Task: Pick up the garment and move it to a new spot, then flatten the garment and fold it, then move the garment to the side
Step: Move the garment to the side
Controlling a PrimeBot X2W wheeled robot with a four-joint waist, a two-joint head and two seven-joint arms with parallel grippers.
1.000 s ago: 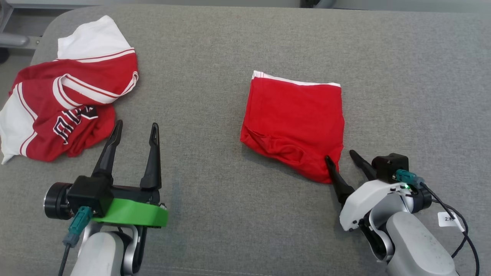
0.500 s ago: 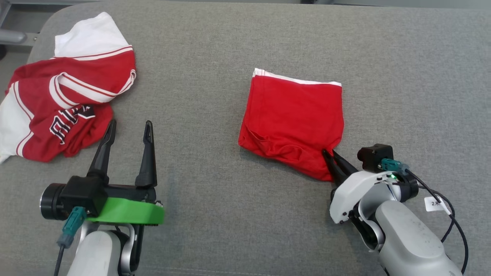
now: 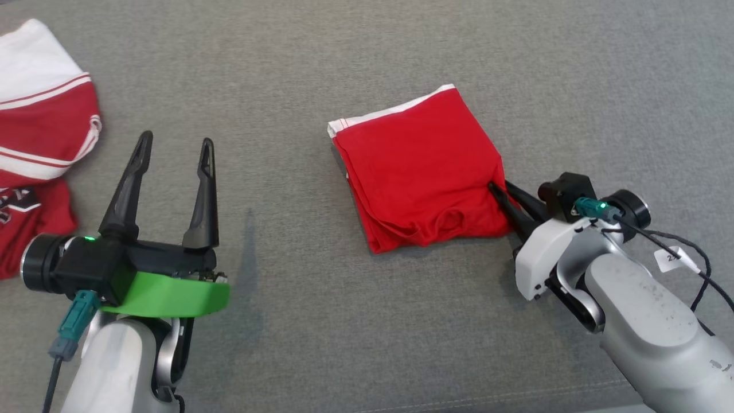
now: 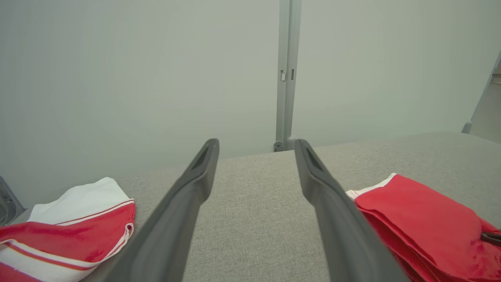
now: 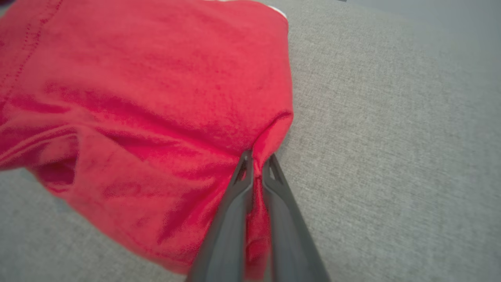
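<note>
Pinching the near right corner of the folded red garment (image 3: 418,172), the right gripper (image 3: 499,187) has its jaws closed tight on the cloth. The garment lies flat near the middle of the grey fabric worktop (image 3: 287,74). The left gripper (image 3: 176,139) hovers with its jaws spread wide and empty, between that garment and a red-and-white jersey (image 3: 40,132) at the left edge.

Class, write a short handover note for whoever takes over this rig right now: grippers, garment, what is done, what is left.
Right gripper: shut on the right corner of the folded red garment.
Left gripper: open, holding nothing, above the grey surface.
Red-and-white jersey: bunched at far left, not gripped.
Done: garment folded into a compact packet.
Left: shift it to the side, then release.
</note>
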